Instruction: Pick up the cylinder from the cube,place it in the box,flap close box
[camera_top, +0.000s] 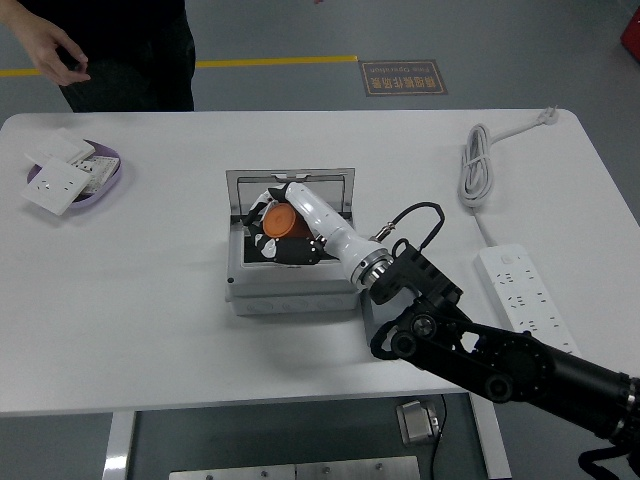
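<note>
Right hand (285, 232) fingers (262, 222) clamped around orange cylinder (279, 223), held over open box (292, 290) interior; grey cube (368, 312) mostly hidden behind arm.

The box (290, 290) looks like matt grey plastic, its raised lid (290, 182) glossier. The white table (150, 300) is smooth and matt; the orange cylinder (279, 222) looks smooth.

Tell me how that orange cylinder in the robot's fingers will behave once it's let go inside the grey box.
The short orange cylinder looks rigid and probably light, since the right robot hand holds it by its fingers alone. Its round side may let it roll if dropped tilted. The open grey box has walls that should likely stop any rolling.
</note>
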